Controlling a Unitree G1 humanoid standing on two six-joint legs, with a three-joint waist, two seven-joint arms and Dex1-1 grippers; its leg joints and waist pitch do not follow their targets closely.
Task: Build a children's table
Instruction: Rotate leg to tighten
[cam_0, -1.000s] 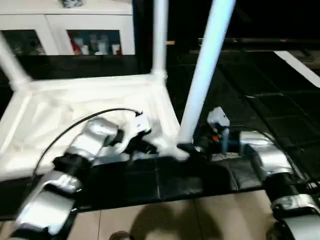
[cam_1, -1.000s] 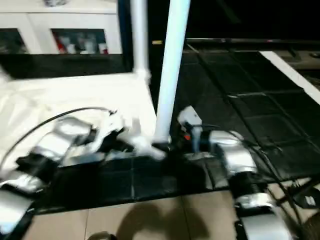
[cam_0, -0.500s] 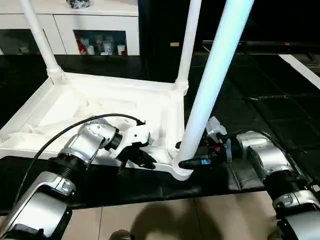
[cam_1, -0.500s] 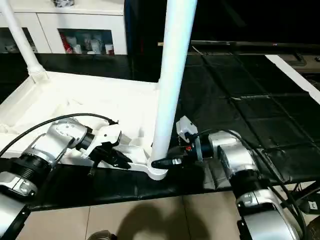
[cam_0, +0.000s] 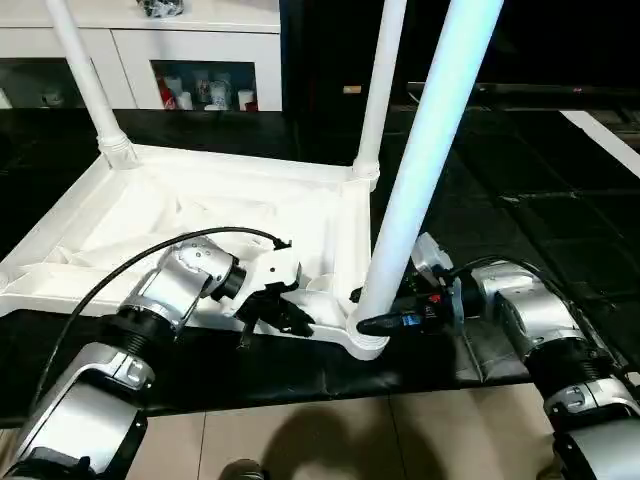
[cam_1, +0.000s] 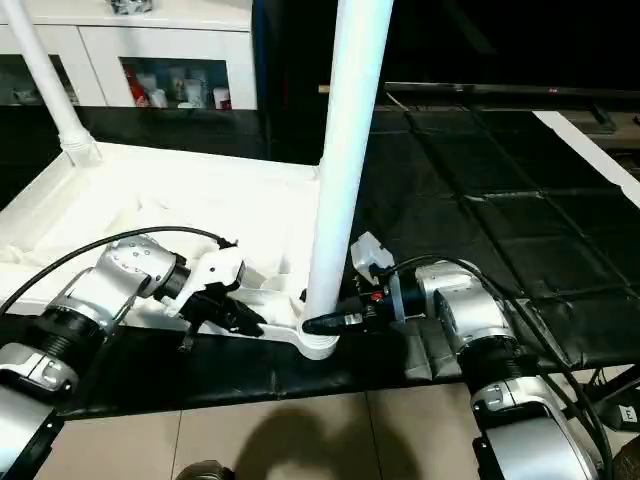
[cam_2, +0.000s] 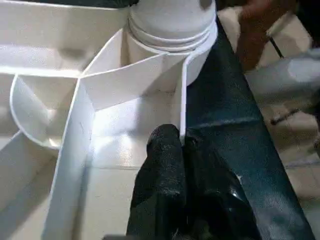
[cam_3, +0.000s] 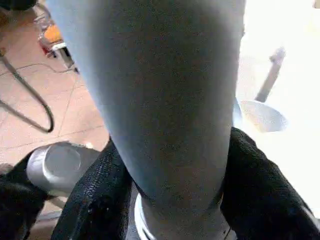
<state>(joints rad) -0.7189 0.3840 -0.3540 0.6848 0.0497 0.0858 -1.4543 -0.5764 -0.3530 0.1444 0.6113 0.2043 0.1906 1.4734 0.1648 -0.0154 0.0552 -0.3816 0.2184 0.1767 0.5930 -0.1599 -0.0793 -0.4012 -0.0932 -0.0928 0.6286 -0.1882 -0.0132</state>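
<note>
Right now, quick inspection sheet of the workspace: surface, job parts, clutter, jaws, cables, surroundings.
Surface: black mat over a tiled floor.
Job's things: children's table upside down on the mat; three legs seen, the near leg upright in its corner socket.
Clutter: nothing seen.
Grippers: left gripper has its jaws shut on the frame's thin rim wall beside the near socket; right gripper has its jaws around the near leg's base, one finger on each side.
Cables: black cable looping over the left forearm; cables by the right arm.
Surroundings: white glass-door cabinet behind.
</note>
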